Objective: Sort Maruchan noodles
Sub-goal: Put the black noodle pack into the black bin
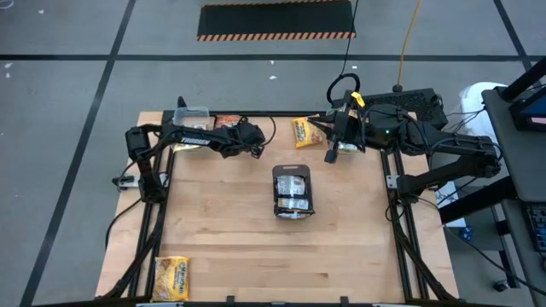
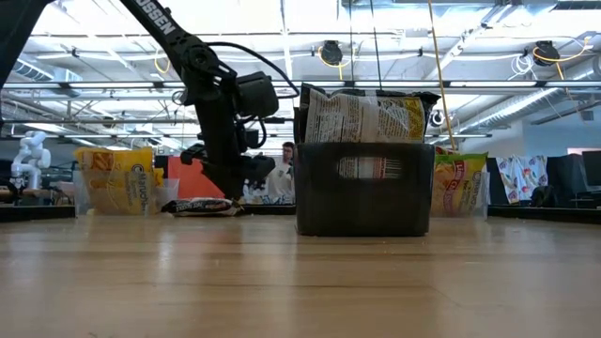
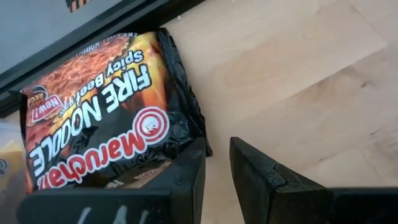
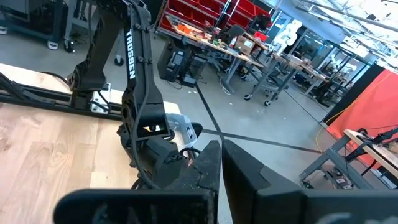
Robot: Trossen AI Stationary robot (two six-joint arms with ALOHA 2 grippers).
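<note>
A dark Maruchan Fire Noodle packet (image 3: 106,118) lies flat on the table by its far edge (image 1: 226,123). My left gripper (image 3: 216,144) is low beside it, slanting down and open by a narrow gap. One finger stands over the packet's near corner and the other over bare wood. My right gripper (image 4: 219,149) is shut on nothing, held high and level at the far right (image 1: 331,155). A dark tray (image 2: 366,202) at the table's middle (image 1: 275,205) holds upright packets (image 2: 362,117). My left gripper has one finger (image 3: 189,171) over the corner of the dark packet (image 3: 186,134). I cannot tell whether that finger touches it. Only wood shows between the two fingers.
A clear tub with a yellow packet (image 2: 117,178) stands at the far left (image 1: 192,113). Another packet (image 1: 303,130) stands at the far edge, right of the left gripper. A yellow packet (image 1: 171,277) lies at the near left corner. Black frame rails (image 1: 256,115) border the table.
</note>
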